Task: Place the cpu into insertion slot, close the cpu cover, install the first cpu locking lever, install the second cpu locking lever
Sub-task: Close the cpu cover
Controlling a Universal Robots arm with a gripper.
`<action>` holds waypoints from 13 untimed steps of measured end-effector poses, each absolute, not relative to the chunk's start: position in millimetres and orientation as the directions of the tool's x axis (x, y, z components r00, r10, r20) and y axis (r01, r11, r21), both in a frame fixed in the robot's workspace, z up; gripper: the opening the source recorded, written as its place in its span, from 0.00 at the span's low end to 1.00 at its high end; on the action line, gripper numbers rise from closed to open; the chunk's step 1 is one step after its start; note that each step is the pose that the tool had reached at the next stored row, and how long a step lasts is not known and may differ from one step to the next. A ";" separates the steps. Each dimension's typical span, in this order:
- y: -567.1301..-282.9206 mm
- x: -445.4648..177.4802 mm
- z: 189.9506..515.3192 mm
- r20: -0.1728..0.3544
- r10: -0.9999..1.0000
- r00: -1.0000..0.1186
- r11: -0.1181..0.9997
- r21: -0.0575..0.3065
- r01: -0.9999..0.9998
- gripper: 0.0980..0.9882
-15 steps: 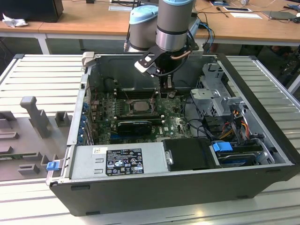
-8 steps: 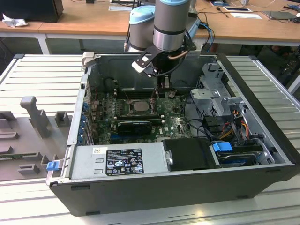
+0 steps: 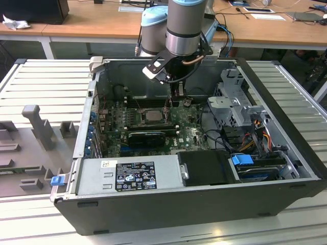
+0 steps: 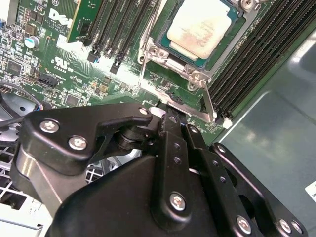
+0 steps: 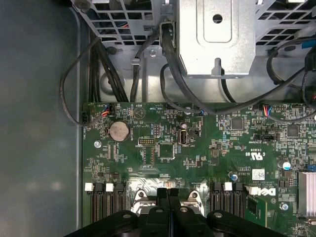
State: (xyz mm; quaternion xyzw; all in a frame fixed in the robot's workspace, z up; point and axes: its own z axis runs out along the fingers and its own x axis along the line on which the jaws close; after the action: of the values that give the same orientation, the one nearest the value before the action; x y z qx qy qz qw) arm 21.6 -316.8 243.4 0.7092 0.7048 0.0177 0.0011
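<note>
Fingers (image 4: 170, 133) of the gripper (image 4: 167, 111) are being held pressed together with nothing seen between them, tips just beside the insertion slot (image 4: 146, 59) at one edge. Within that slot, further on, the cpu (image 4: 200, 27) is lying flat, with the cpu cover (image 4: 174, 64) still raised.

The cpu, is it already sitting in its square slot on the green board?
Yes, in the second wrist view the cpu lies flat inside the insertion slot, with its metal rim around it.
</note>
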 end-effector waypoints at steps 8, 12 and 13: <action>-316.8 19.1 243.4 0.024 1.000 0.006 -0.007 0.026 1.000 0.01; -316.8 17.4 243.4 0.024 1.000 0.006 -0.007 0.026 1.000 0.01; -316.8 17.1 243.4 0.024 1.000 0.006 -0.007 0.026 1.000 0.01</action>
State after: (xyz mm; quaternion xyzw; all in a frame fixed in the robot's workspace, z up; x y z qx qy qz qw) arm 17.1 -316.8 243.4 0.7092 0.7048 0.0177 0.0011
